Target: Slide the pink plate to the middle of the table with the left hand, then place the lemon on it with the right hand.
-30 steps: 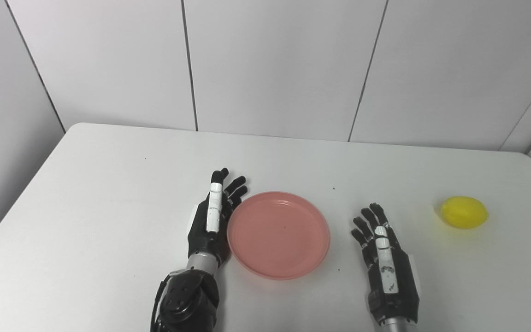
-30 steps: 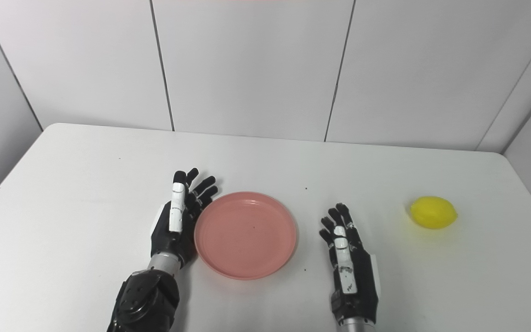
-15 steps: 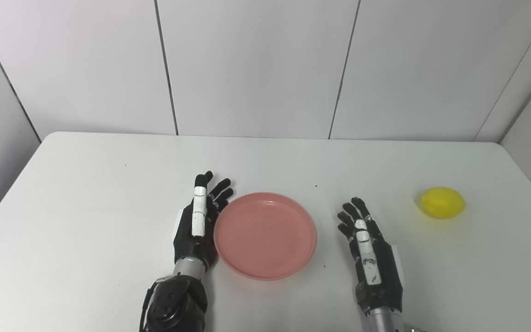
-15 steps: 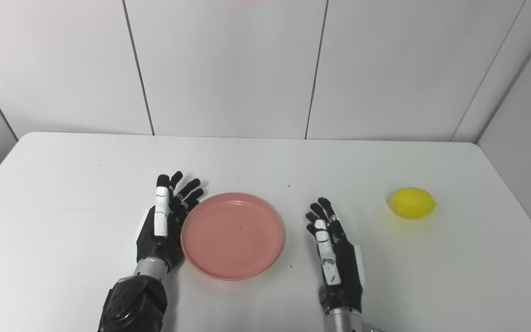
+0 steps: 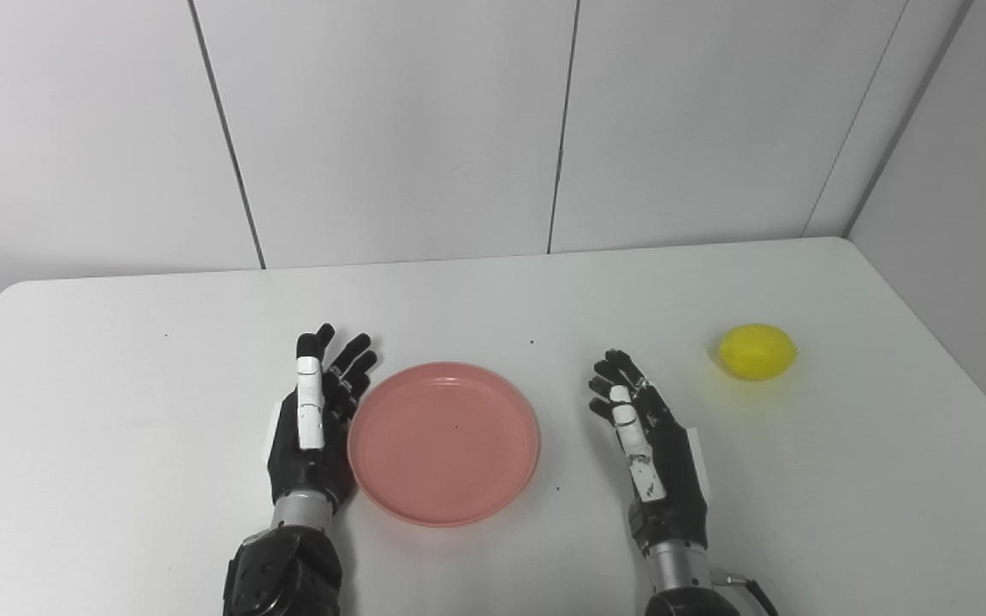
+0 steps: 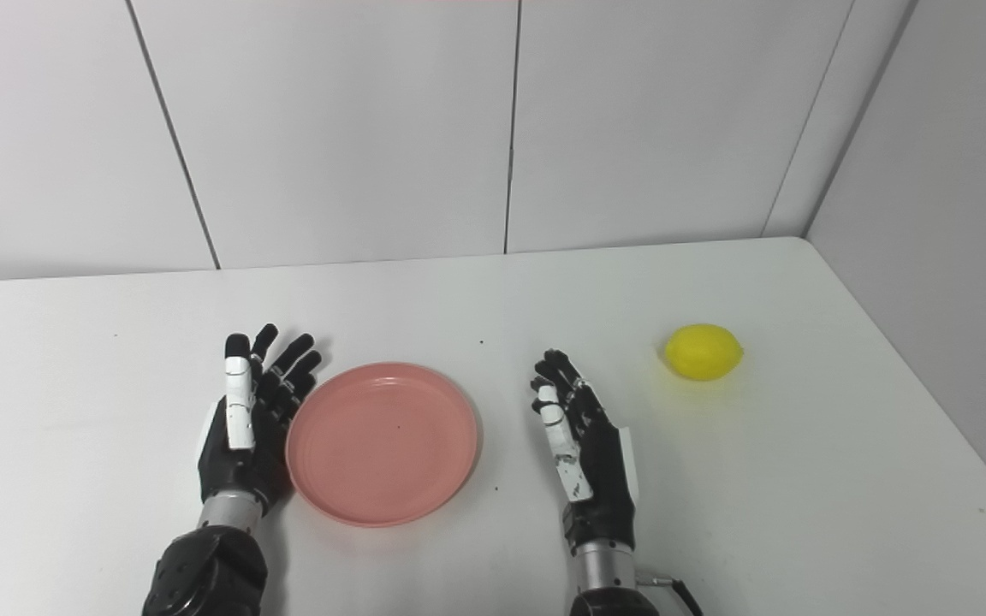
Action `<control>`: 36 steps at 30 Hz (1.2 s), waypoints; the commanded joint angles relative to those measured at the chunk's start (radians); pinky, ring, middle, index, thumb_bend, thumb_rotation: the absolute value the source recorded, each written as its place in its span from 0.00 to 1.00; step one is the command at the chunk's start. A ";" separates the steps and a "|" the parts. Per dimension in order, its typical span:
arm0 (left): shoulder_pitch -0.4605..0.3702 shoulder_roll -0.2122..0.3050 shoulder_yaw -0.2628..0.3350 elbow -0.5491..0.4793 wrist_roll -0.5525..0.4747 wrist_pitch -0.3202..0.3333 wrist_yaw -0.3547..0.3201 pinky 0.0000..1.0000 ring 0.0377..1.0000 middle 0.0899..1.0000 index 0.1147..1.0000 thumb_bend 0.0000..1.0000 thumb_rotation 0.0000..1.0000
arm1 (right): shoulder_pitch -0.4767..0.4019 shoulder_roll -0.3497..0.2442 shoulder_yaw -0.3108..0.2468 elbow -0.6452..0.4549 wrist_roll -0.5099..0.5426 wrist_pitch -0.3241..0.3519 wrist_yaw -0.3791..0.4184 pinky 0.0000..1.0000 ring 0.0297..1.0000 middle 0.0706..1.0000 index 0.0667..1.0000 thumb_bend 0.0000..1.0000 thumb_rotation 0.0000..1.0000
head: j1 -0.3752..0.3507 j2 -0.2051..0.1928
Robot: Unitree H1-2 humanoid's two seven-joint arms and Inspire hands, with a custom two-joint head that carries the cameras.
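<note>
A pink plate (image 5: 444, 441) lies flat on the white table (image 5: 116, 445), near the front middle. My left hand (image 5: 315, 423) is open, fingers apart, set edge-on against the plate's left rim. My right hand (image 5: 651, 453) is open and empty, to the right of the plate with a gap between them. A yellow lemon (image 5: 757, 352) lies on the table at the far right, well beyond my right hand; it also shows in the right eye view (image 6: 703, 352).
White panelled walls stand behind the table and along its right side (image 5: 955, 214). The table's right edge runs close past the lemon. A few small dark specks mark the tabletop.
The whole picture has swung, so the camera has turned to the right. My right hand has turned a little more edge-on and edged toward the lemon. The plate and left hand stay together.
</note>
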 commanded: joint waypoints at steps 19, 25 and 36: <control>0.032 -0.016 0.022 0.059 -0.015 0.041 -0.003 1.00 0.88 0.84 0.95 0.80 0.82 | -0.111 -0.214 0.032 -0.145 -0.568 0.166 -0.057 0.71 0.78 0.81 0.79 0.81 0.92 | -0.019 -0.019; 0.035 -0.019 0.024 0.066 -0.011 0.035 -0.005 0.99 0.87 0.84 0.94 0.81 0.81 | -0.145 -0.271 0.035 -0.142 -0.623 0.167 -0.060 0.68 0.76 0.79 0.77 0.81 0.91 | -0.021 -0.028; 0.038 -0.011 0.023 0.064 -0.008 0.039 -0.012 1.00 0.86 0.83 0.93 0.80 0.83 | -0.222 -0.376 0.029 -0.119 -0.731 0.160 -0.059 0.66 0.75 0.78 0.76 0.84 0.91 | -0.036 -0.036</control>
